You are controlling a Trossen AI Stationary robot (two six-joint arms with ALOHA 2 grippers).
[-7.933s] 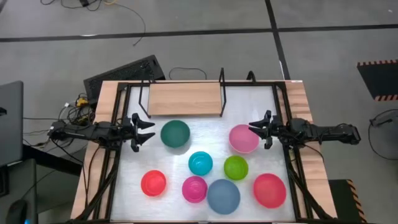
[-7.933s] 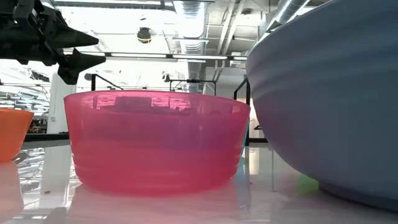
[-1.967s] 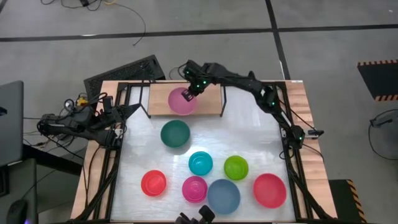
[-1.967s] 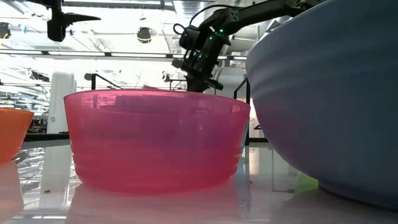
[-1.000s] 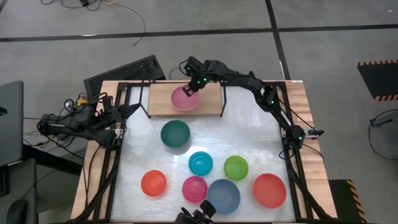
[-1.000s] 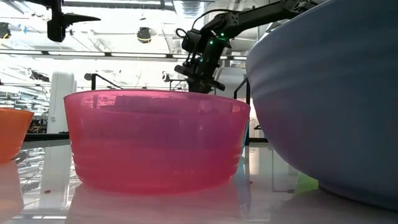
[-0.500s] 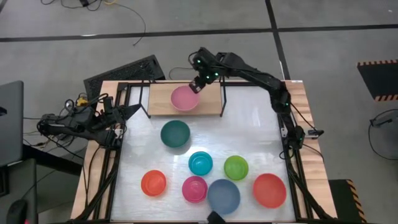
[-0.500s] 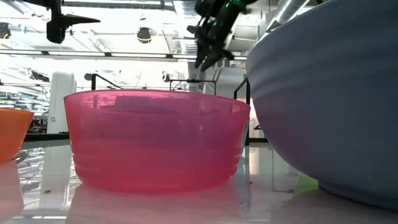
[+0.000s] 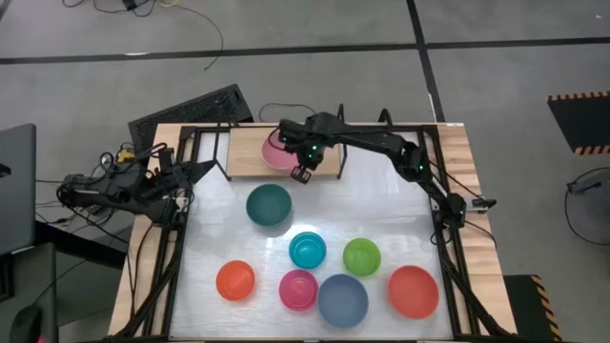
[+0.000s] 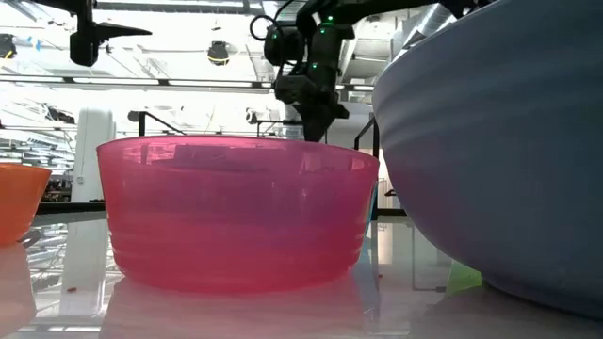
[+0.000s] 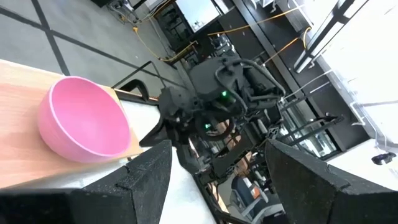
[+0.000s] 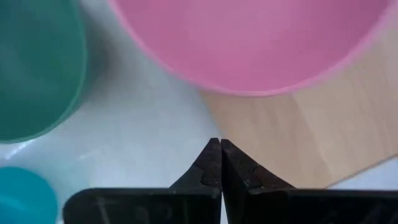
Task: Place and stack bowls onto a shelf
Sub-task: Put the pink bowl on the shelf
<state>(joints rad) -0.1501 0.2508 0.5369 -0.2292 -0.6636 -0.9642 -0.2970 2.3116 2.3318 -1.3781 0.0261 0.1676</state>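
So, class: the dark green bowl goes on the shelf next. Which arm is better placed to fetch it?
Probably the right. Its shut gripper hangs just beside the green bowl, by the shelf. The left gripper is parked at the table's edge.

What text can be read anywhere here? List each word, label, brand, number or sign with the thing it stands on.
None can be read in any view.
Bowls: the pink bowl on the shelf and the other seven on the table show no print.
Arms: the right gripper and left gripper show no lettering, only green lights on the right arm.
Floor: a striped black-and-orange hazard patch, no words.
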